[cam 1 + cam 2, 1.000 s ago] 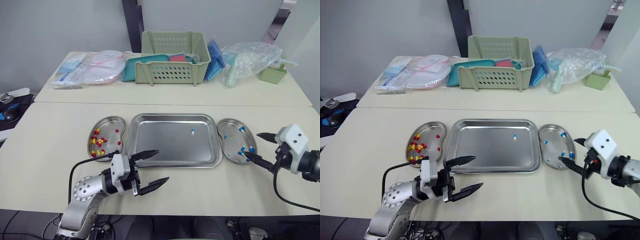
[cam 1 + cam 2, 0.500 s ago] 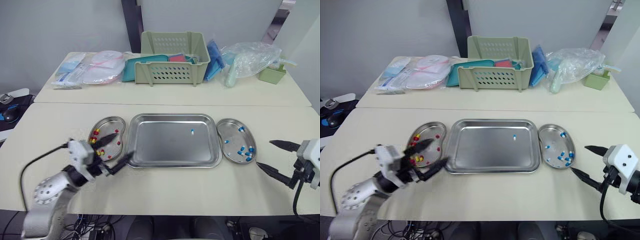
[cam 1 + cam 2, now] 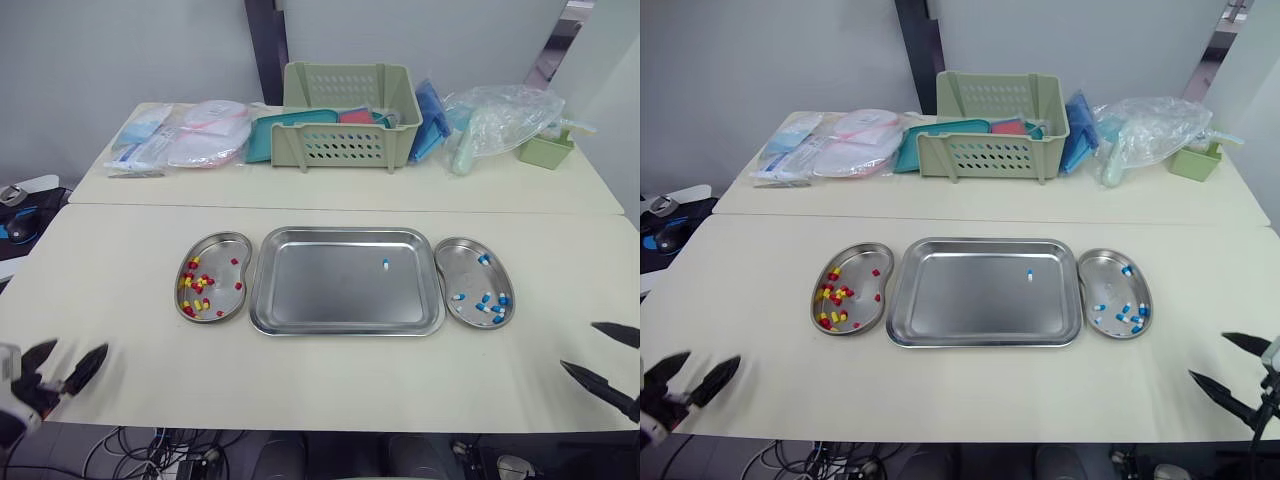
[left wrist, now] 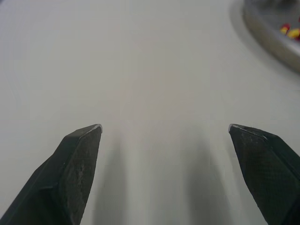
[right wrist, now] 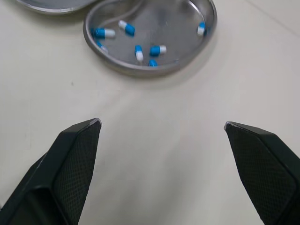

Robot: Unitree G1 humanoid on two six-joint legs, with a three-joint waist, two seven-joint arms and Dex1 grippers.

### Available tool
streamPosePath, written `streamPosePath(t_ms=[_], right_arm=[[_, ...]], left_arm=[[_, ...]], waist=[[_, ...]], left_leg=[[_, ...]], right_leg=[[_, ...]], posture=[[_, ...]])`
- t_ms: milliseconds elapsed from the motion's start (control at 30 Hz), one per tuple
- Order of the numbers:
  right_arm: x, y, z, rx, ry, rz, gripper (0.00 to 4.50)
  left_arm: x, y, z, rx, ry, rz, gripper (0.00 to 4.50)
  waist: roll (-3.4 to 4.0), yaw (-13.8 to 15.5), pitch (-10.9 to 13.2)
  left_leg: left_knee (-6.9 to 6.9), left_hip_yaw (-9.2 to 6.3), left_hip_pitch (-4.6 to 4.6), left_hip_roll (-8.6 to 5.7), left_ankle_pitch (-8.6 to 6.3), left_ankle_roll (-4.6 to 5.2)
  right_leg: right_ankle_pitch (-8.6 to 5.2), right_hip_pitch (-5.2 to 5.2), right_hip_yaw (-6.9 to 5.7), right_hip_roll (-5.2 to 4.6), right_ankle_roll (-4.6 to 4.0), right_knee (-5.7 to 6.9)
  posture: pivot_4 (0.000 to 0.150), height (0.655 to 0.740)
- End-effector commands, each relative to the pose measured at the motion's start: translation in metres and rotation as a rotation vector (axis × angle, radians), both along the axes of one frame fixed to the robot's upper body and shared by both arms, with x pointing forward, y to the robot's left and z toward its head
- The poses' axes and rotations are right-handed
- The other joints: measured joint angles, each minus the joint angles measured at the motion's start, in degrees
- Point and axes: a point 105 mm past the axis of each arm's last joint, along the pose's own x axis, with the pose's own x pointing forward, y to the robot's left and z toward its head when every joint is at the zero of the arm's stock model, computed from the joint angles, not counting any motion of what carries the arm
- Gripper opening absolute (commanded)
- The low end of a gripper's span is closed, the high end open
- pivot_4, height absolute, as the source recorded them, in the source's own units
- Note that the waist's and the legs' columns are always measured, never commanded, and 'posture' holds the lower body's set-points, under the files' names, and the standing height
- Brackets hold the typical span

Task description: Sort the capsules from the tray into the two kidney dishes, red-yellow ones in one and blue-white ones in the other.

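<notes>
On the table (image 3: 330, 375), one tray (image 3: 300, 305) with one capsule (image 3: 385, 264) sits between two kidney dishes (image 3: 222, 238) (image 3: 462, 268); both end effectors (image 4: 164, 127) (image 5: 161, 124) spread.

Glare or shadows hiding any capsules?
Left eye view: tray sheen is soft, its lone capsule reads clearly. Right wrist view: blue-white capsules plain in the dish. Left wrist view: left gripper casts soft shadows on the table.

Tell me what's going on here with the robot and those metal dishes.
The robot is sorting capsules out of the tray. The left dish holds red-yellow capsules, and the right dish holds blue-white capsules. A single blue-white capsule is left in the tray. The left gripper and right gripper are both open and empty, over the table near its front edge.
</notes>
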Motion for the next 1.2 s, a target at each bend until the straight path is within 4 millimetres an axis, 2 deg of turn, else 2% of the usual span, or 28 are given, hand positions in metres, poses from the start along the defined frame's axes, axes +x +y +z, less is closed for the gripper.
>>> streamPosePath(t_ms=[33, 300, 367, 433, 467, 600, 667, 800, 867, 1033, 1200], right_arm=[[-0.002, -0.006, 0.011, -0.039, -0.045, 0.001, 4.46], [0.007, -0.012, 0.008, -0.050, -0.025, 0.017, 4.46], [0.008, -0.015, 0.007, -0.052, -0.018, 0.013, 4.46], [0.008, -0.019, 0.005, -0.054, -0.005, -0.006, 4.46], [0.008, -0.020, 0.004, -0.057, -0.002, -0.011, 4.46], [0.008, -0.022, 0.003, -0.071, -0.005, -0.011, 4.46], [0.008, -0.022, 0.003, -0.085, -0.015, -0.007, 4.46], [0.005, -0.022, 0.001, -0.106, -0.022, -0.010, 4.46], [0.003, -0.021, 0.001, -0.112, -0.022, -0.006, 4.46], [-0.003, -0.020, 0.002, -0.114, -0.022, -0.006, 4.46], [-0.005, -0.018, 0.002, -0.114, -0.021, -0.014, 4.46]], left_arm=[[-0.007, 0.009, 0.010, 0.052, -0.026, 0.011, 4.50], [-0.015, 0.006, 0.015, 0.069, -0.023, -0.011, 4.50], [-0.020, 0.000, 0.016, 0.098, -0.005, -0.063, 4.50], [-0.023, -0.019, 0.014, 0.104, 0.023, -0.180, 4.50], [-0.021, -0.036, 0.013, 0.103, 0.022, -0.264, 4.50], [-0.003, -0.100, 0.017, 0.087, -0.056, -0.518, 4.50], [0.004, -0.120, 0.021, 0.075, -0.091, -0.584, 4.50], [0.015, -0.185, 0.028, -0.007, -0.173, -0.812, 4.50], [0.025, -0.207, 0.030, -0.047, -0.221, -0.853, 4.50], [0.037, -0.230, 0.036, -0.100, -0.290, -0.864, 4.50], [0.040, -0.239, 0.027, -0.139, -0.288, -0.860, 4.50]], waist=[[-0.01, 0.01, -0.01], [-0.10, -0.02, -0.08], [-0.13, -0.13, -0.10], [-0.14, -0.06, -0.10], [-0.15, -0.03, -0.10], [-0.05, 0.36, -0.14], [-0.03, 0.45, -0.16], [-0.02, 0.17, -0.19], [0.04, 0.17, -0.22], [0.15, -0.07, -0.29], [0.27, -0.10, -0.36]], left_leg=[[0.00, 0.00, 0.03, 0.00, 0.00, 0.00], [0.00, 0.03, 0.03, 0.02, 0.00, -0.01], [-0.01, 0.04, 0.04, 0.04, 0.00, -0.01], [-0.02, 0.06, 0.04, 0.04, 0.00, -0.01], [-0.02, 0.06, 0.03, 0.03, 0.00, -0.01], [0.01, 0.12, 0.03, 0.01, 0.00, -0.01], [0.03, 0.09, 0.02, 0.02, 0.00, -0.01], [0.02, 0.11, 0.01, 0.02, 0.00, -0.01], [0.04, 0.14, 0.01, 0.00, 0.00, -0.01], [0.04, 0.10, 0.03, 0.01, 0.00, -0.01], [0.07, 0.14, 0.06, -0.02, 0.00, 0.00]], right_leg=[[0.00, 0.03, -0.01, 0.00, 0.00, 0.01], [0.01, 0.04, 0.00, 0.00, 0.00, 0.02], [0.01, 0.03, 0.01, 0.00, 0.00, 0.02], [0.01, 0.03, 0.02, 0.00, 0.00, 0.01], [0.01, 0.04, 0.02, 0.00, 0.00, 0.01], [0.02, 0.07, 0.05, -0.04, 0.01, 0.00], [0.02, 0.08, 0.01, -0.03, 0.02, 0.01], [0.02, 0.08, 0.04, -0.01, 0.02, -0.01], [0.02, 0.08, 0.08, -0.02, 0.02, -0.02], [0.02, 0.08, 0.06, 0.01, 0.02, 0.01], [0.02, 0.09, 0.13, 0.00, 0.03, 0.01]], posture=[[0.150, 0.7400], [0.150, 0.7400], [0.150, 0.7400], [0.150, 0.7400], [0.150, 0.7400], [0.150, 0.7400], [0.150, 0.7400], [0.150, 0.7400], [0.150, 0.7400], [0.150, 0.7400], [0.150, 0.7400]])
